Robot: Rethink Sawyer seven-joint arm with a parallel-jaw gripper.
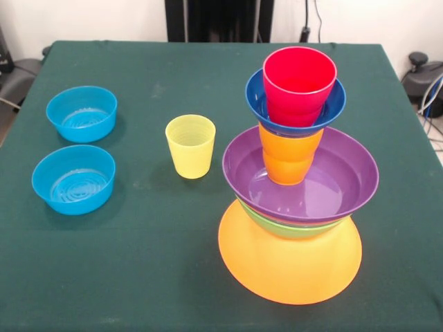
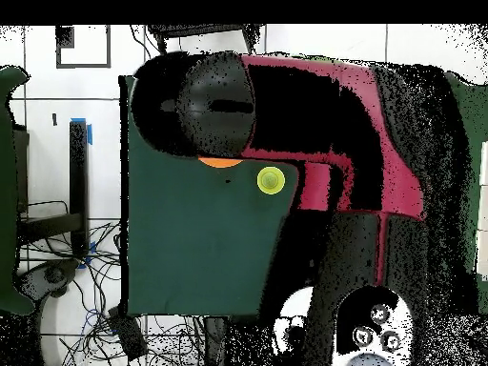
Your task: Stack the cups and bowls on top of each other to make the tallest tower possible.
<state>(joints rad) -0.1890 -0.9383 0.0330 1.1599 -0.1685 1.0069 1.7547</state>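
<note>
Robot lab – green-clothed table [image 1: 138, 277], loose cables [image 2: 91, 286], tiled floor [image 2: 48, 143].

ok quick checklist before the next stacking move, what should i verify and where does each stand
1. Tower upright on the orange base bowl: ok.
2. Red cup seated in the dark blue bowl: ok.
3. Yellow cup upright, standing apart from the tower: ok.
4. Two light blue bowls open side up, unstacked: ok.
5. Gripper state: cannot tell; the arm hides the tower in the overhead view, and no fingers show.
</note>
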